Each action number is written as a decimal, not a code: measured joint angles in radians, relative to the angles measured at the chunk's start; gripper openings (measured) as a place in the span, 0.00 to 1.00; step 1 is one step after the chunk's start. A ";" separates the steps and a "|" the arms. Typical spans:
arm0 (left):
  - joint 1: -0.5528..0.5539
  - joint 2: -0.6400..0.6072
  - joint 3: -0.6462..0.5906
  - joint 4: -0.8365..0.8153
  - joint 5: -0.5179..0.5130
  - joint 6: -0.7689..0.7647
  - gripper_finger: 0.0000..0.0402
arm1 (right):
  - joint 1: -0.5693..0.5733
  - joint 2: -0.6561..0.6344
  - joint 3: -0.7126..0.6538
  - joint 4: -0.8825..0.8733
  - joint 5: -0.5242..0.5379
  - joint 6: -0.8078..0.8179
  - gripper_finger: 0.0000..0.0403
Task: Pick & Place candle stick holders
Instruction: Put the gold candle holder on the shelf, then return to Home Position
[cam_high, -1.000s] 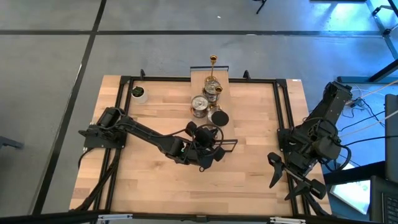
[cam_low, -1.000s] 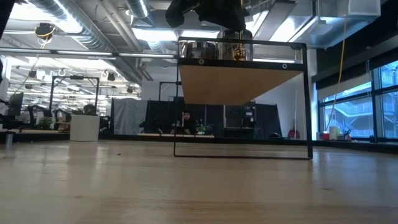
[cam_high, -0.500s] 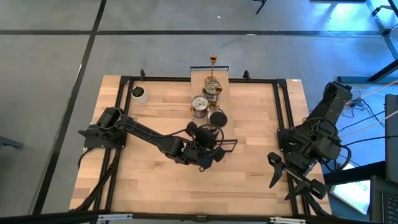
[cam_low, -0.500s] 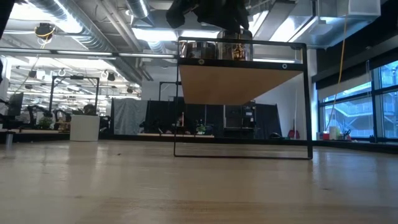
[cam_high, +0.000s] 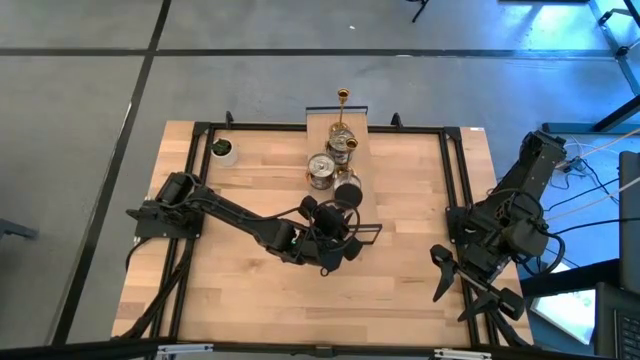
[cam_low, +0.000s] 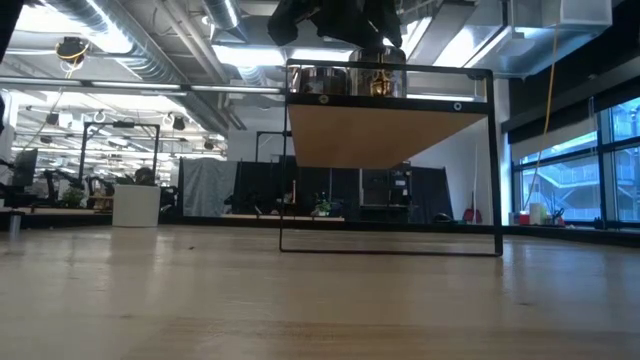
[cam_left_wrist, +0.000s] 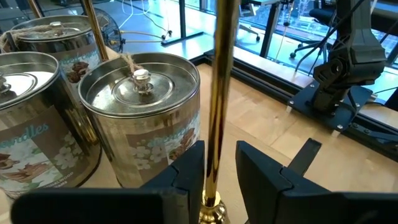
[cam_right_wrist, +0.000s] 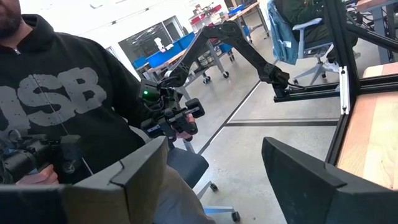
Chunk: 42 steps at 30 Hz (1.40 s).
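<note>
A raised wooden shelf (cam_low: 390, 135) on a black frame stands mid-table. On it stand silver tin holders (cam_high: 320, 168) (cam_left_wrist: 140, 118) and brass holders (cam_high: 342, 96). My left gripper (cam_high: 336, 212) (cam_left_wrist: 219, 180) is open, one finger on each side of a slim brass holder's upright stem (cam_left_wrist: 222, 93), next to the nearest tin. That holder's base shows between the fingers. My right gripper (cam_high: 455, 288) (cam_right_wrist: 227, 186) waits open above the table's right edge, holding nothing. My left gripper comes at the brass stem nearly level, slanting slightly down, fingers across it low on the stem. One finger (cam_left_wrist: 261, 180) stands clear of the stem with a gap. The other finger (cam_left_wrist: 189, 180) lies right beside it; I cannot tell whether it touches.
A white cup with green inside (cam_high: 222, 150) sits at the table's far left. A person in a dark hoodie (cam_right_wrist: 56, 112) stands beyond the right arm. Black frame rails (cam_high: 455, 170) run along the table's sides.
</note>
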 joint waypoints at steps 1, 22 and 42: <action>0.000 0.000 0.000 0.000 0.000 0.000 0.21 | 0.000 0.000 0.000 0.000 0.000 0.000 0.66; -0.014 0.000 0.000 -0.089 0.018 -0.063 0.22 | -0.008 -0.017 0.000 -0.020 -0.003 -0.005 0.66; -0.025 0.000 0.000 -0.080 -0.010 -0.071 0.40 | -0.020 -0.018 0.000 -0.023 -0.011 -0.006 0.66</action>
